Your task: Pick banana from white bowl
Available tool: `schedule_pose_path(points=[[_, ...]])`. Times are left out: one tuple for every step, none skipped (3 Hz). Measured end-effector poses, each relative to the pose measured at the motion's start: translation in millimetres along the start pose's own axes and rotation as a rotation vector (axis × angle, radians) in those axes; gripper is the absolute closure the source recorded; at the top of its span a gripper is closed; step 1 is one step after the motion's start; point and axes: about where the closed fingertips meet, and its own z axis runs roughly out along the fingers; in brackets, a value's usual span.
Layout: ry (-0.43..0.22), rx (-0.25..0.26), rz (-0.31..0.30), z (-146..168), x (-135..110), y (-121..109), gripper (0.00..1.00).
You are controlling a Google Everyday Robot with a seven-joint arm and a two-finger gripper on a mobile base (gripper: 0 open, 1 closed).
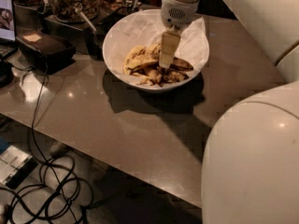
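Observation:
The white bowl [122, 34] stands on the grey table, lined with crumpled white paper. It holds several brown-spotted banana pieces. The banana [140, 59], curved and yellow with brown spots, lies on the left side of the pile. My gripper [166, 63] hangs straight down from the white wrist into the middle of the bowl. Its tip is at the pile, just right of the banana. Its contact with the fruit is hidden behind the gripper.
Glass jars of snacks [70, 1] stand behind the bowl at the back left. A black box [44, 50] with a cable sits left of the bowl. Cables [42, 185] lie on the floor below the table edge. My white arm body [252, 162] fills the right front.

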Motion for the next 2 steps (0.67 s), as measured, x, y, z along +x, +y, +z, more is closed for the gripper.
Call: schedule_pose_path(points=[[-0.004,-0.004,-0.009,2.0,-1.9,-4.1,0.42],[-0.005,-0.015,-0.015,6.9,-3.0,-6.0,0.40]])
